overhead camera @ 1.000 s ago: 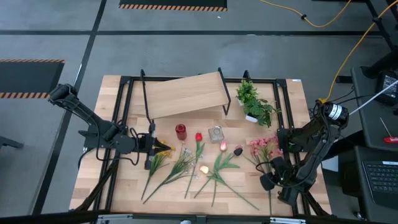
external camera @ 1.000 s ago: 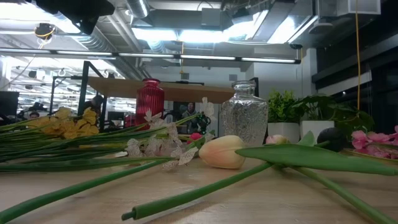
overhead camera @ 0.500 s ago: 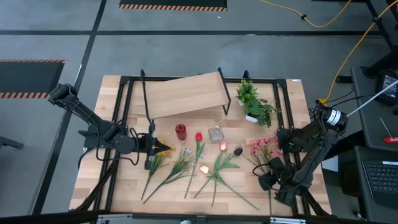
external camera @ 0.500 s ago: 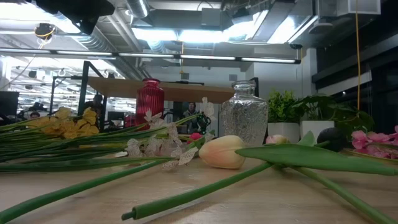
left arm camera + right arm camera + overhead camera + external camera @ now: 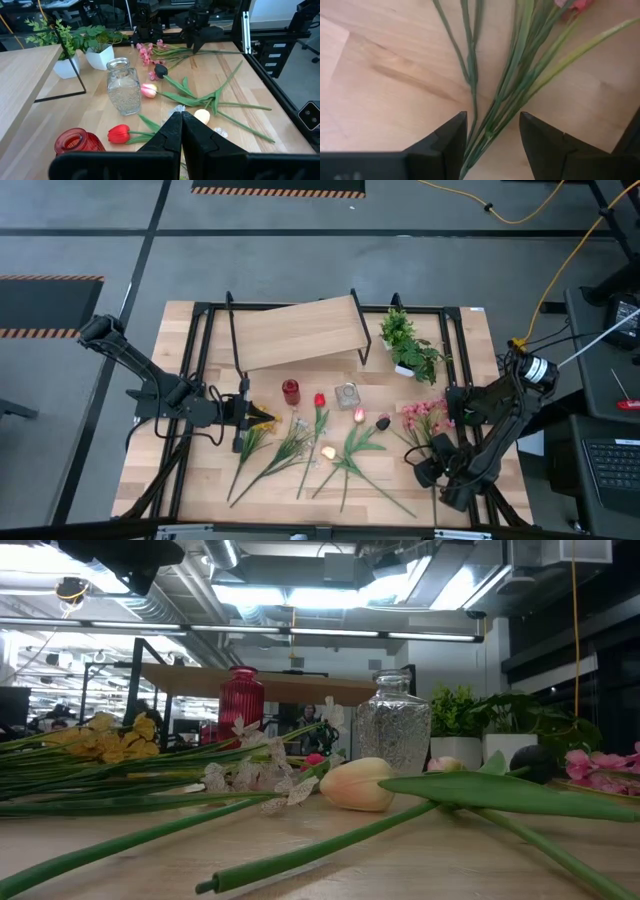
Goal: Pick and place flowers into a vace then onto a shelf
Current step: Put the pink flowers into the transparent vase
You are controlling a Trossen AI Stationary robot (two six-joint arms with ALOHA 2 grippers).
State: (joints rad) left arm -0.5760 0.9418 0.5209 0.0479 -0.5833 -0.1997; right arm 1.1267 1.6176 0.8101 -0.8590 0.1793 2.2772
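Observation:
Flowers lie flat in a row across the table's near half: yellow (image 5: 262, 421), white (image 5: 292, 442), a red tulip (image 5: 320, 400), a pink tulip (image 5: 359, 415), a cream tulip (image 5: 327, 452), a dark maroon one (image 5: 382, 422) and a pink bunch (image 5: 424, 416). A red vase (image 5: 291, 391) and a glass vase (image 5: 347, 395) stand behind them. The shelf (image 5: 295, 332) is at the far side. My left gripper (image 5: 180, 120) is shut, its tips well above the yellow heads. My right gripper (image 5: 492, 120) is open, low over the pink bunch's stems (image 5: 515, 75), one finger on each side.
A potted green plant in a white pot (image 5: 410, 345) stands right of the shelf. A black frame (image 5: 200, 360) runs around the tabletop. The glass vase (image 5: 124, 92) and red vase (image 5: 77, 142) stand close together, with bare wood to the left of the flowers.
My right gripper has come down slightly above the pink bunch's stems. The flowers and vases lie as before.

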